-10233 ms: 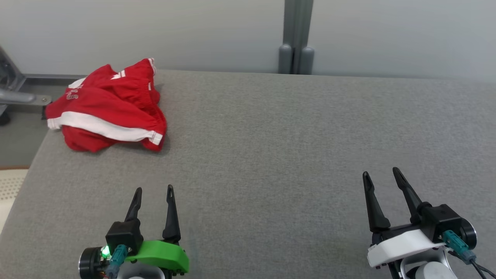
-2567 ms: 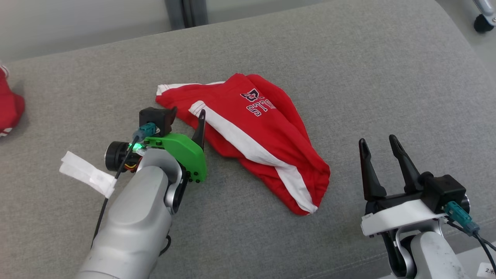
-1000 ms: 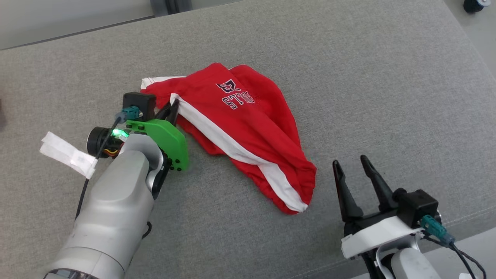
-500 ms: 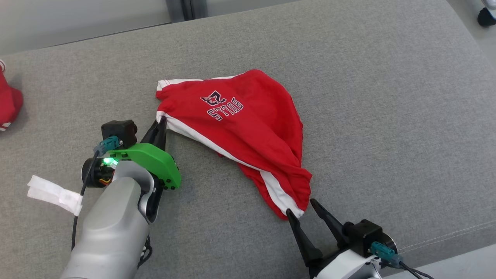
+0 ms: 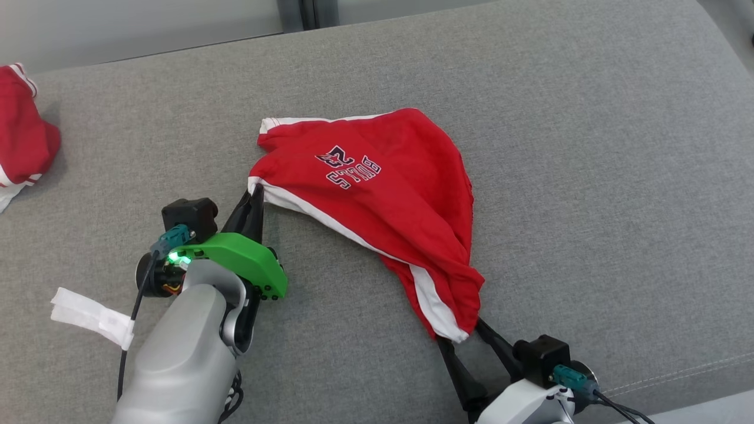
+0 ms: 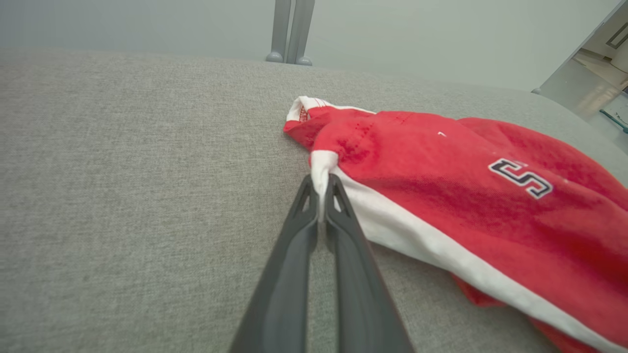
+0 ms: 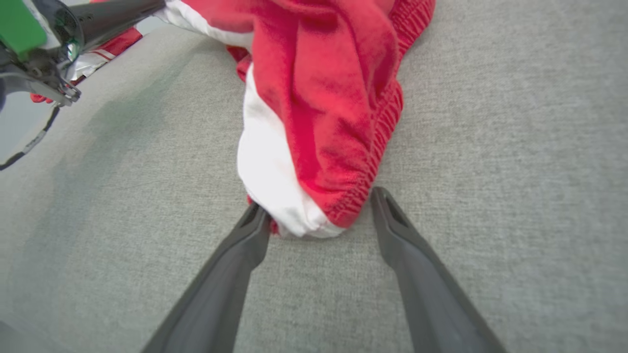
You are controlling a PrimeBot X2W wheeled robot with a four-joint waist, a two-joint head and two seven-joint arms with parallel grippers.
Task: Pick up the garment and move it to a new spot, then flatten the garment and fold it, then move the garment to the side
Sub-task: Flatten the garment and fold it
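Sprawled over the middle of the grey cushion (image 5: 589, 147): a red garment (image 5: 400, 212), rumpled into a rough triangle, broad toward the cushion's far edge and narrowing to a bunched tip toward its near edge. Trimmed with a wide white band down the side facing the cushion's left. Printed with dark, white-outlined lettering (image 5: 350, 166), BULLS and 23, upside down in the head view. Gathered elastic hem showing at the bunched tip. Pinched at the white-banded corner by the left gripper (image 6: 321, 179), fingers pressed together on the cloth. Flanked at the near tip by the right gripper (image 7: 318, 201), fingers spread wide, one touching cloth, nothing clamped. At the cushion's far left edge, a second red-and-white garment (image 5: 20, 135).
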